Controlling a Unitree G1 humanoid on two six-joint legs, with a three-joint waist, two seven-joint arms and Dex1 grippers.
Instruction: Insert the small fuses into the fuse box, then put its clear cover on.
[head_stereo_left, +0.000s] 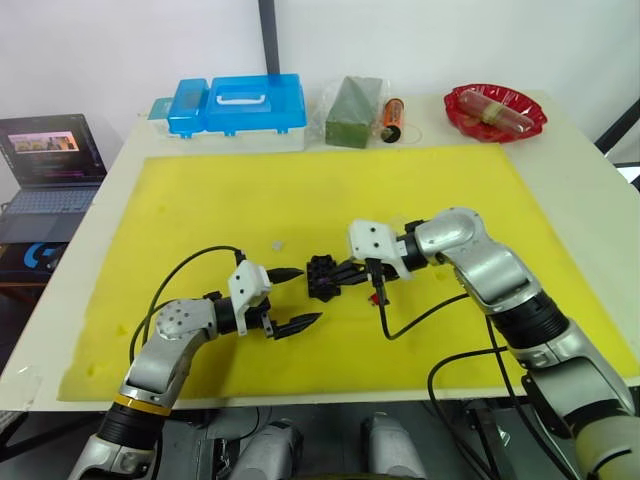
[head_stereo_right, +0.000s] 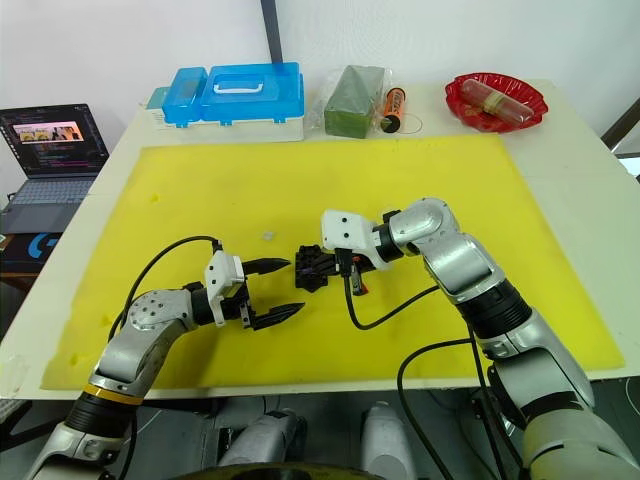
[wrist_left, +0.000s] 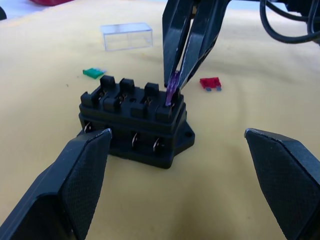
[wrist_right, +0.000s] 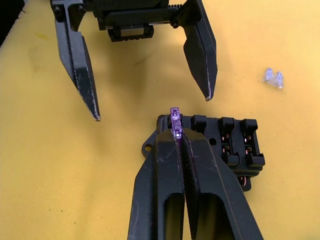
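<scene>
The black fuse box sits on the yellow mat, its slots facing up. My right gripper is shut on the greyish-purple fuse, whose lower end meets an end slot of the box. My left gripper is open, both fingers short of the box, touching nothing. On the mat beyond the box lie the green fuse, the red fuse and the clear cover. The pale fuse lies apart from the box.
The yellow mat covers most of the table. Along the back edge stand a blue case, a green block, an orange tube and a red bowl. A laptop sits off the table's left.
</scene>
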